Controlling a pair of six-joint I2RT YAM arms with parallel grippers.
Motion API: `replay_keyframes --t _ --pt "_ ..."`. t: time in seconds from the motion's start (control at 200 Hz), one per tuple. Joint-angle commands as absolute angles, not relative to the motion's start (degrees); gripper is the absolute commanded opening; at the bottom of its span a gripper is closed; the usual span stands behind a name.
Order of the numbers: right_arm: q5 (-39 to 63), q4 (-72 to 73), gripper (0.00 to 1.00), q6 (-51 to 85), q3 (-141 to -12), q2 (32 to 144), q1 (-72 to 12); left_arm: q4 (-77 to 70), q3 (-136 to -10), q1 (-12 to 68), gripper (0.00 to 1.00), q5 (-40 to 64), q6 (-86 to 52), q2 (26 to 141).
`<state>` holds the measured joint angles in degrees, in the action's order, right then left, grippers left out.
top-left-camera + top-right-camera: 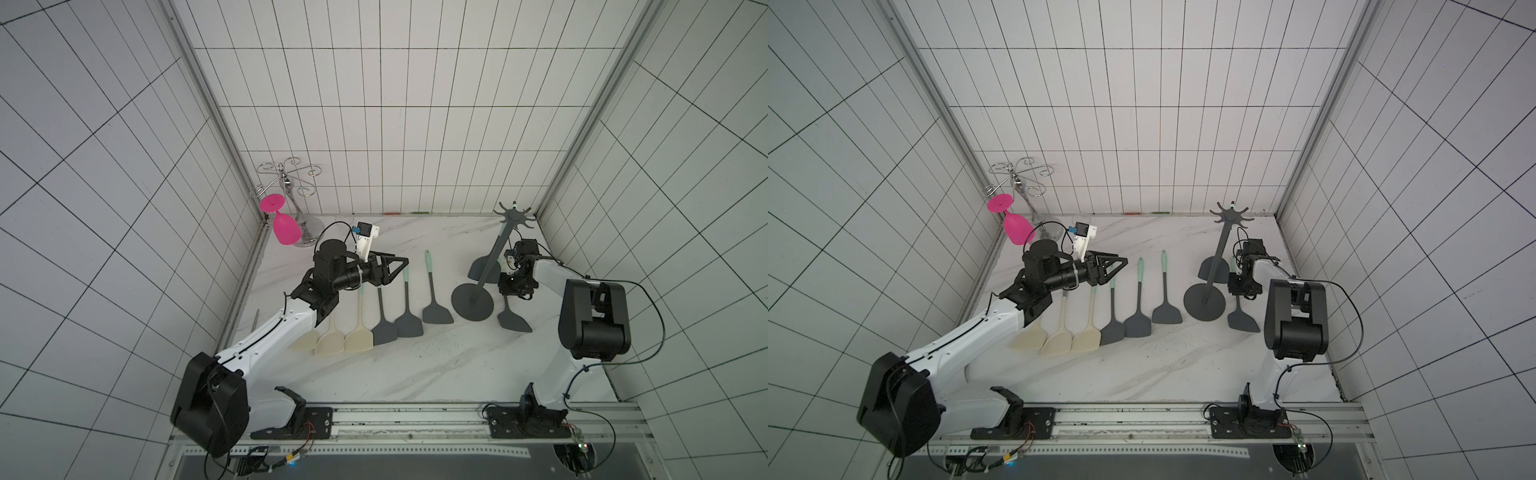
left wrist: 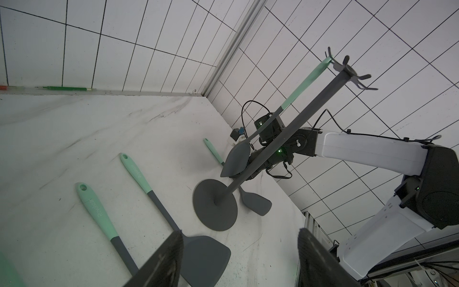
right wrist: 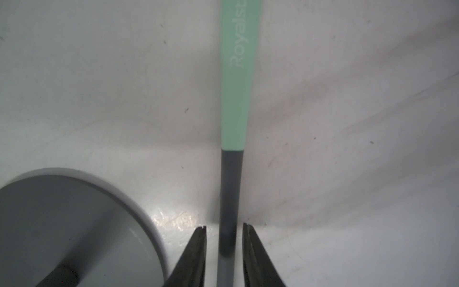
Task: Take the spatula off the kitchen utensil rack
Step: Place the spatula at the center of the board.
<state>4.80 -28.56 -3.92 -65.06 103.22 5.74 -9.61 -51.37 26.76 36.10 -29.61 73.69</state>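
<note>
At the counter's (image 1: pixel 415 365) far left corner stands a chrome glass holder (image 1: pixel 291 187) with a pink glass (image 1: pixel 284 228), well apart from the work.

The left gripper (image 2: pixel 239 238) hovers over the handle ends of a row of cream spatulas (image 1: pixel 332 338) and grey spatulas (image 1: pixel 409 320) lying mid-counter. Its jaws are spread wide with nothing between them. If this arm drops or sweeps, it could scatter that row.

Toward the right edge stands the kitchen utensil rack (image 1: pixel 492 255). A hanging spatula (image 2: pixel 237 159) is hooked by its mint handle at the top, its blade dangling beside the pole.

Just right of the pole, the right gripper (image 3: pixel 224 226) sits low at the counter. Its jaws are released, and a laid spatula (image 3: pixel 238 87) lies flat between them with a gap on each side, just beside the rack's base.

The main risk, as I judge it, is the retreat. The gaps are narrow, so a skewed lift could catch the laid handle and drag it against the base. The wrist is also close to the pole. A bump there could rock the tall, thin rack, set the hanging spatula swinging, or slip it off its hook unheld.
</note>
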Motion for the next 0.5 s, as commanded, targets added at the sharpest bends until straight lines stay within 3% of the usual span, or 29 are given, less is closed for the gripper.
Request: replay_keyframes --t 0.0,0.33,0.495 --pt "5.19 -30.74 0.29 -3.84 -66.89 99.8 5.63 -10.47 -51.59 26.49 0.71 36.91 -29.66 73.83" --pt "4.17 -24.32 0.32 -1.78 -58.86 84.35 6.81 -10.09 -51.93 27.14 0.67 36.97 -29.16 74.53" --pt "11.04 -14.3 0.32 1.87 -49.08 73.25 9.44 -6.68 -54.6 31.16 0.67 35.39 -26.46 76.53"
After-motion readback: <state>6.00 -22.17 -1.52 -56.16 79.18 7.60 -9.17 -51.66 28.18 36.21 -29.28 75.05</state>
